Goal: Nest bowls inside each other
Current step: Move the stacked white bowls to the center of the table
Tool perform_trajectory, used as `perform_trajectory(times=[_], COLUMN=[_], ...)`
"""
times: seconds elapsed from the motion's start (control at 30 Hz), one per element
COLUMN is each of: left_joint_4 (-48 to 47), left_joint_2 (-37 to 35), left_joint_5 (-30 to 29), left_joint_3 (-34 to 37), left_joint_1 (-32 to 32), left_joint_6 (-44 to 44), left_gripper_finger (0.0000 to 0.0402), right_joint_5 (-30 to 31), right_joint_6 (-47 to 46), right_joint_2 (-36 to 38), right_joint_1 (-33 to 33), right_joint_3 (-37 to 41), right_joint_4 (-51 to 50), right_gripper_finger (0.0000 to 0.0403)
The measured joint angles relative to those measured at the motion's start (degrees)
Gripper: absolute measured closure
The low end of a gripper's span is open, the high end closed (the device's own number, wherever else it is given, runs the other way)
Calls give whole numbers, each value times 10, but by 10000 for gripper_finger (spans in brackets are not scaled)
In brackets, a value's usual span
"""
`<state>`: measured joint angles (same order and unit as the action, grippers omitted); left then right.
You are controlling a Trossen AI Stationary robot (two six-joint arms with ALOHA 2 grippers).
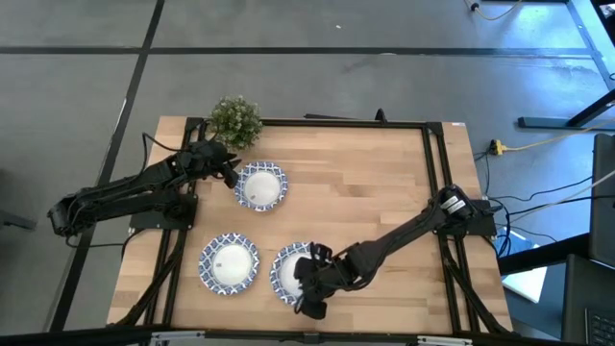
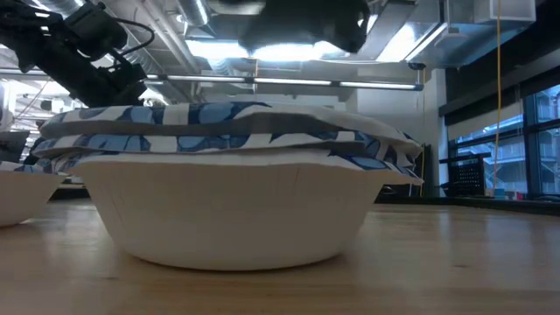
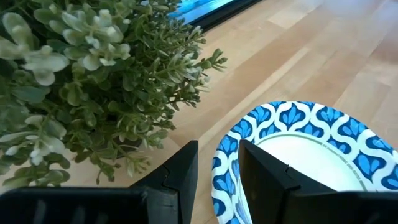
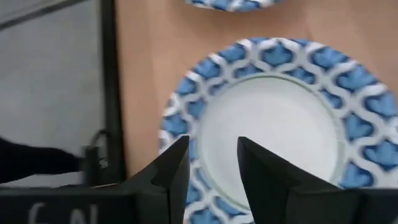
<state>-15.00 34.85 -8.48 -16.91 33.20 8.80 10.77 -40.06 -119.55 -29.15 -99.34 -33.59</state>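
Blue-and-white rimmed bowls stand at three places on the table. A far bowl [image 1: 260, 185] [image 3: 311, 155] sits alone, and another bowl [image 1: 229, 262] [image 2: 17, 197] stands near-left. Near the middle is a nested stack [image 1: 291, 272] [image 2: 236, 192] [image 4: 273, 124] with several rims showing. My left gripper [image 1: 231, 175] [image 3: 217, 144] is open at the far bowl's left rim. One finger is over the rim's inside and one outside, with wood showing between. My right gripper [image 1: 312, 288] [image 4: 212, 142] is open above the stack's near rim.
A small green potted plant [image 1: 235, 120] [image 3: 93, 81] stands at the table's far-left corner, close behind my left gripper. A dark frame rail [image 1: 437, 183] runs along the table's right side. Bare wood [image 1: 365, 192] lies right of the far bowl.
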Motion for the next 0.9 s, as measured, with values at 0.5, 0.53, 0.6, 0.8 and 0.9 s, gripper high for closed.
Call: perform_trajectory(times=[0.5,0.53,0.6,0.8,0.9], left_joint_4=[0,0,0,0,0], left_joint_2=[0,0,0,0,0], left_joint_5=[5,5,5,5,5], left_joint_3=[0,0,0,0,0], left_joint_1=[0,0,0,0,0], left_joint_6=[0,0,0,-2,-3], left_gripper_finger=[292,292,292,292,292], right_joint_5=[-28,-36,-43,-44,-45], right_joint_6=[62,66,73,86,89], right_joint_2=[1,1,1,1,1], right_joint_1=[52,55,61,76,88], right_joint_3=[101,109,125,128,128], right_joint_4=[81,94,107,102,99], right_gripper_finger=[267,267,267,267,267])
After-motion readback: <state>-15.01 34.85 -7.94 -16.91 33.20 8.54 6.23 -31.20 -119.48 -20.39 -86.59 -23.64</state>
